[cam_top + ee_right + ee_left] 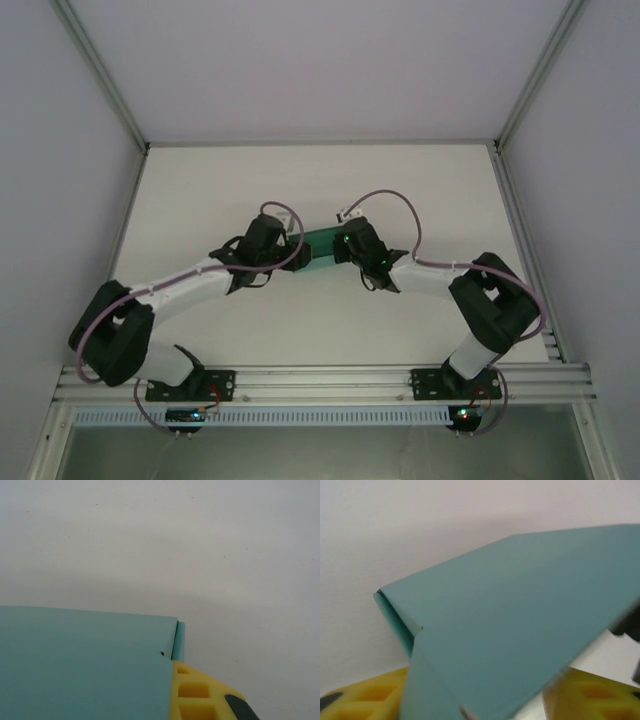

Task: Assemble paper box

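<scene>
We see a plain white, matte table, faintly speckled up close. The teal box is over its middle; we cannot tell whether it rests on the surface or hangs above it.

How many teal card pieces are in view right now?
1: the paper box, mid-table between the left gripper and the right gripper. A small scrap could be hidden under the wrists.

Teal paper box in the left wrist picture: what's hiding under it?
Two yellow gripper fingers peek out beneath the teal paper box, one at each bottom corner, with white table behind. The card hides whatever lies between them.
</scene>
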